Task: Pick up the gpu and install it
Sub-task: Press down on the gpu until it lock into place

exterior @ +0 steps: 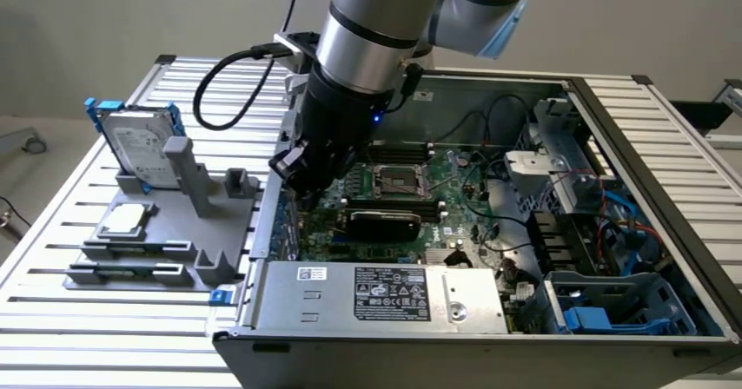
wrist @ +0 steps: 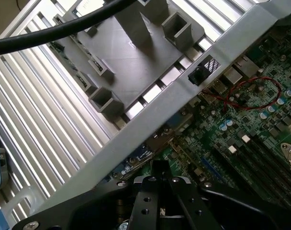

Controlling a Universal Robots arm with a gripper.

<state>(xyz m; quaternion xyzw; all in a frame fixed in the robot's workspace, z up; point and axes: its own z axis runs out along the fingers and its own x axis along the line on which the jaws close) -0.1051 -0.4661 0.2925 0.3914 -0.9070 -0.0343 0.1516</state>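
Observation:
The gpu stands on edge on the green motherboard inside the open computer case, its black shroud facing the front, just below the CPU socket. My gripper hangs low over the motherboard's edge by the case wall, toward the exterior view's left of the gpu and apart from it. In the wrist view the gripper is shut, with nothing visible between its fingertips, and green board and port connectors lie beneath it.
A grey parts holder on the slatted table carries a hard drive in a blue frame and a square CPU chip. The power supply fills the left of the case front. Cables and drive cages crowd the exterior view's right.

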